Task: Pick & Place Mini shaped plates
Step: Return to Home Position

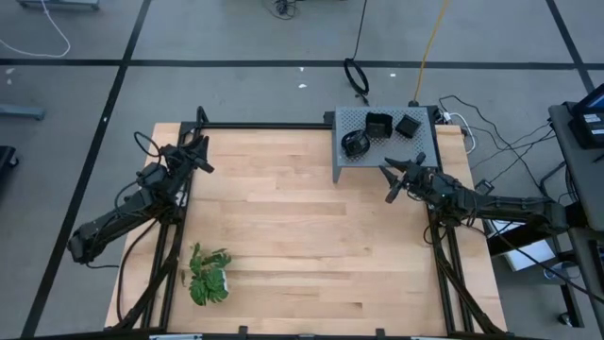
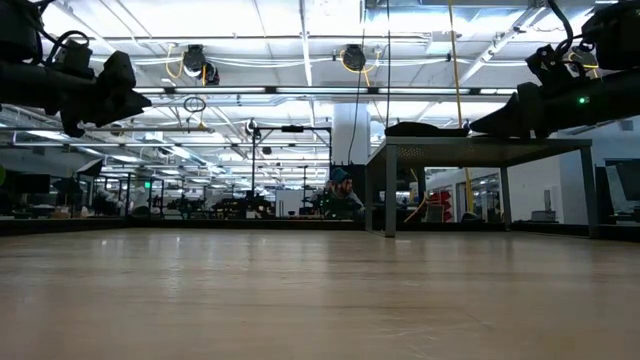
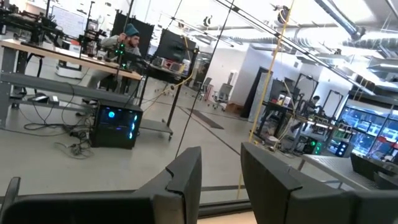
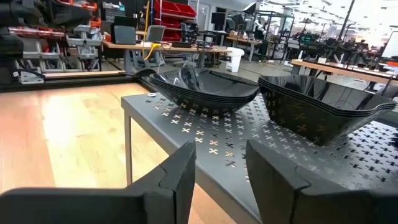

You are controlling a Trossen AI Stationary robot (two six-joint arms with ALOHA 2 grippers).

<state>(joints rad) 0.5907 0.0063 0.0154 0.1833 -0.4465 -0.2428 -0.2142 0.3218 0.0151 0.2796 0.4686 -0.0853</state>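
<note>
The mini shaped plates stand in three small stacks on a grey perforated metal stand [image 1: 385, 151] at the table's far right. There is a round wavy-edged stack [image 1: 355, 144], a square stack [image 1: 378, 124] and another stack [image 1: 411, 126]. In the right wrist view the wavy stack [image 4: 205, 92] and a square stack [image 4: 323, 107] rest on their bases just ahead of the fingers. My right gripper [image 1: 393, 181] [image 4: 221, 171] hovers open at the stand's near edge and holds nothing. My left gripper [image 1: 202, 156] [image 3: 221, 180] is open and raised over the far left of the table.
A green leafy plant [image 1: 209, 278] lies near the table's near left corner. The bare wooden tabletop [image 1: 302, 236] spreads between the arms. The stand's legs [image 2: 389, 195] rise from the table. Cables and a monitor sit beyond the right edge.
</note>
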